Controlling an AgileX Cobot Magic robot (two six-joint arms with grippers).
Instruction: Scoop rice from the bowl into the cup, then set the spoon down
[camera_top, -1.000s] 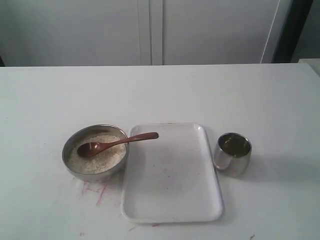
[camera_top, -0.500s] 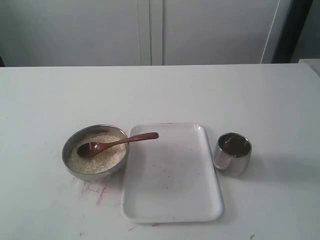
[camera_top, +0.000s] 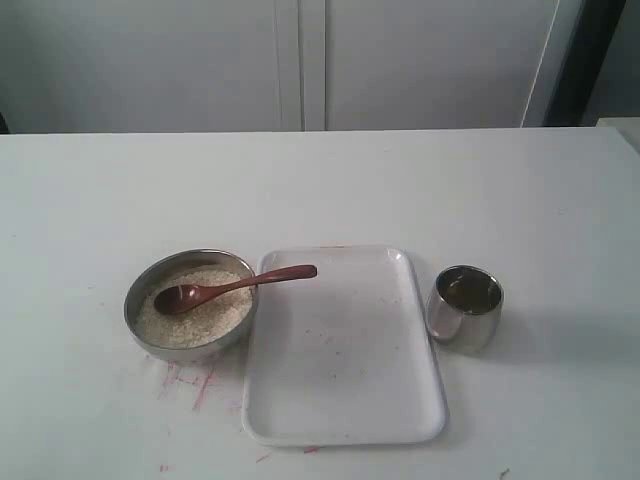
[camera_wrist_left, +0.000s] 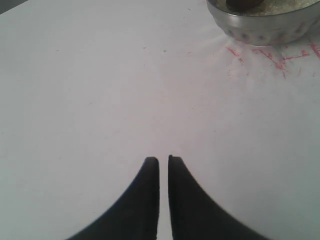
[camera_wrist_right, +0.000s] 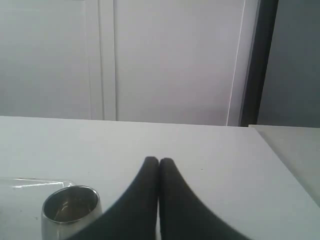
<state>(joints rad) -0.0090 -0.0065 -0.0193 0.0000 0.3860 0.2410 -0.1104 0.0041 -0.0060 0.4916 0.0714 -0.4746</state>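
A shiny steel bowl holds off-white rice. The reddish-brown wooden spoon lies with its scoop on the rice and its handle resting over the bowl's rim above the tray. The steel cup stands right of the tray, its dark inside showing. Neither arm shows in the exterior view. In the left wrist view my left gripper is slightly open over bare table, away from the bowl. In the right wrist view my right gripper is shut, empty, with the cup off to one side.
A white rectangular tray lies between bowl and cup. Red marks stain the white table in front of the bowl. A pale wall with panel seams stands behind the table's far edge.
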